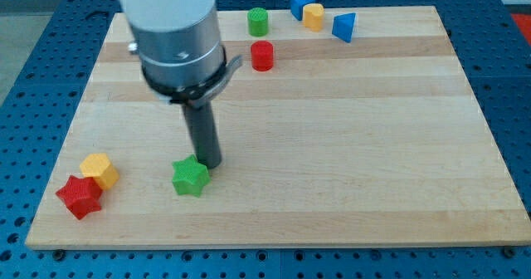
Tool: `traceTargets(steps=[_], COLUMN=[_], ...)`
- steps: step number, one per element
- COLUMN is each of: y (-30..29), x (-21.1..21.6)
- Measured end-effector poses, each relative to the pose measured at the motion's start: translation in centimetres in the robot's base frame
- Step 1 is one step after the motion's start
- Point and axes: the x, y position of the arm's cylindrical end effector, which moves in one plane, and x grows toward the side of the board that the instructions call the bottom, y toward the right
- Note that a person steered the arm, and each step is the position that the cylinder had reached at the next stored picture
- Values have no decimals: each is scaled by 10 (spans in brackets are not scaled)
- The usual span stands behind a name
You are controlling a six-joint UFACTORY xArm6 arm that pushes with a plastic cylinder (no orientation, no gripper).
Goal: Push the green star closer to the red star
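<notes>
The green star lies on the wooden board at the lower left. My tip stands just to the star's upper right, touching or nearly touching it. The red star lies near the board's lower left corner, well to the left of the green star. A yellow block sits against the red star's upper right, between the two stars.
A red cylinder and a green cylinder stand at the view's top middle. A blue cube, a yellow block and a blue triangular block sit at the top right. The arm's grey body hangs over the upper left.
</notes>
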Motion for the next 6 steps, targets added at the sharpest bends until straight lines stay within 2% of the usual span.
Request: traceTargets(steps=[1, 2, 3, 4, 5, 6], y=[-28, -9, 38, 46, 19, -20], x=[38, 24, 15, 53, 77, 77])
